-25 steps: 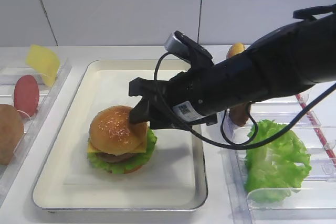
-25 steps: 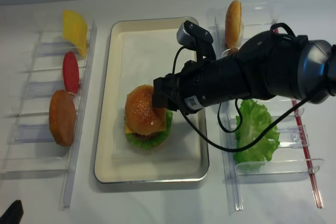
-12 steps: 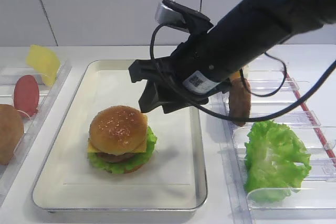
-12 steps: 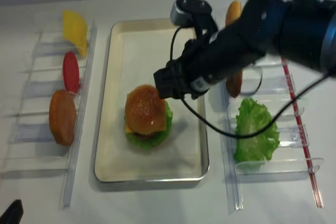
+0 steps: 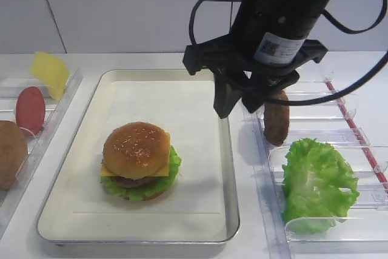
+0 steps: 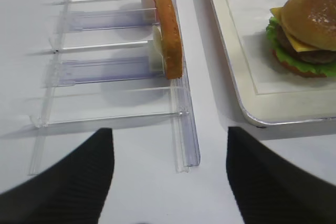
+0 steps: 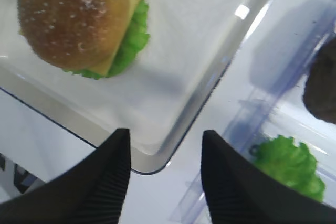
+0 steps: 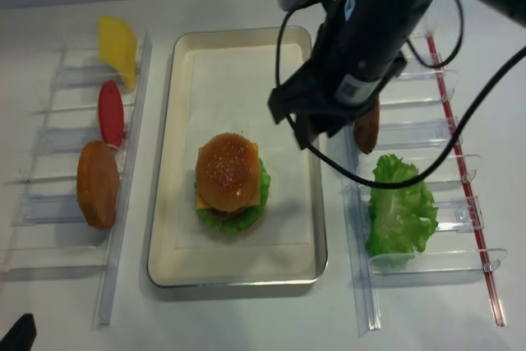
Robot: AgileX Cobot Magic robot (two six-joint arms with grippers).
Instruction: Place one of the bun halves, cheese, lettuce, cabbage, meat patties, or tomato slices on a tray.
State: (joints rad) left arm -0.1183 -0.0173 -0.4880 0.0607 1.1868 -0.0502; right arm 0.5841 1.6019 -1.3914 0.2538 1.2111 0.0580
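A stacked burger stands on the cream tray [image 5: 151, 98], left of its middle. The seeded bun top [image 5: 136, 148] sits on cheese [image 5: 156, 171], a patty and lettuce [image 5: 173, 161]. My right gripper [image 5: 237, 106] hangs open and empty above the tray's right rim, up and to the right of the burger. In the right wrist view its fingers [image 7: 118, 171] frame the tray's corner, with the bun top [image 7: 71, 17] at upper left. My left gripper [image 6: 169, 132] is open over bare table at the near end of the left rack [image 6: 181, 129].
The left rack holds a cheese slice [image 8: 117, 39], a tomato slice [image 8: 110, 111] and a bun half [image 8: 98, 183]. The right rack holds a meat patty [image 8: 366, 127] and a lettuce leaf [image 8: 400, 211], close under my right arm.
My right gripper has lifted off the bun top, risen and swung right over the tray's right rim. The burger has stayed in place.
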